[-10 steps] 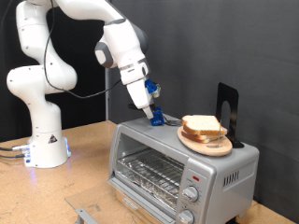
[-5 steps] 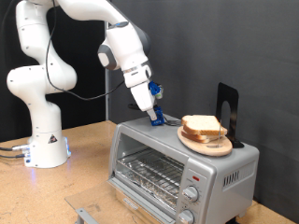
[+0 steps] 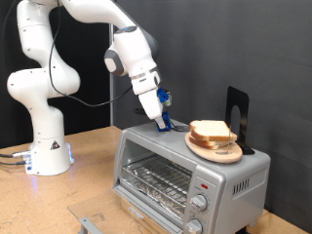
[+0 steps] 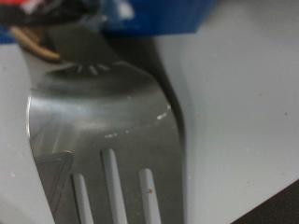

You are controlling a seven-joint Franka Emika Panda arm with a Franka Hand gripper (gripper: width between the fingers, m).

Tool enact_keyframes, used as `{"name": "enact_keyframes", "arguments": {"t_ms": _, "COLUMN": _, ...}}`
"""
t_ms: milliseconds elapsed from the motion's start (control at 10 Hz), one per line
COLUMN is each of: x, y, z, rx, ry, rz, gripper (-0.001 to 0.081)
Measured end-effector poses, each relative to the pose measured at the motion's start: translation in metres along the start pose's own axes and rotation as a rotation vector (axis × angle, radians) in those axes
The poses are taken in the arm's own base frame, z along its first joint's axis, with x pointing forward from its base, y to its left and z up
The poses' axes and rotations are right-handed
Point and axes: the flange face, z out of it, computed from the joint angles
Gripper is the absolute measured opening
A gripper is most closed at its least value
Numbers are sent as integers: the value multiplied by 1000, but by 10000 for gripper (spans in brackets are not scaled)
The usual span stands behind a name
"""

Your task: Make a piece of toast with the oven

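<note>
Silver oven (image 3: 185, 171) top has the end effector (image 3: 166, 124) shifted slightly nearer the toast (image 3: 212, 132); finger state unclear

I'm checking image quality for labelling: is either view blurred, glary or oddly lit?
Exterior view: sharp and evenly lit, bread, oven and gripper all crisp against a dark backdrop. Wrist view: very close and soft-focused, a metal spatula fills it with bright glare and a dark shadow beside it.
</note>
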Motion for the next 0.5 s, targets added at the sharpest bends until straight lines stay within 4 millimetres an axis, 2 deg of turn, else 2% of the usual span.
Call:
{"name": "enact_keyframes", "arguments": {"t_ms": 100, "x": 1, "y": 0, "z": 1, "rx": 2, "ry": 3, "rz": 3, "gripper": 810}}
{"name": "enact_keyframes", "arguments": {"t_ms": 300, "x": 3, "y": -1, "z": 2, "rx": 8, "ry": 3, "rz": 11, "gripper": 552}}
{"name": "enact_keyframes", "arguments": {"t_ms": 400, "x": 3, "y": -1, "z": 2, "rx": 9, "ry": 2, "rz": 12, "gripper": 552}}
{"name": "enact_keyframes", "arguments": {"t_ms": 500, "x": 2, "y": -2, "z": 3, "rx": 10, "ry": 1, "rz": 12, "gripper": 396}}
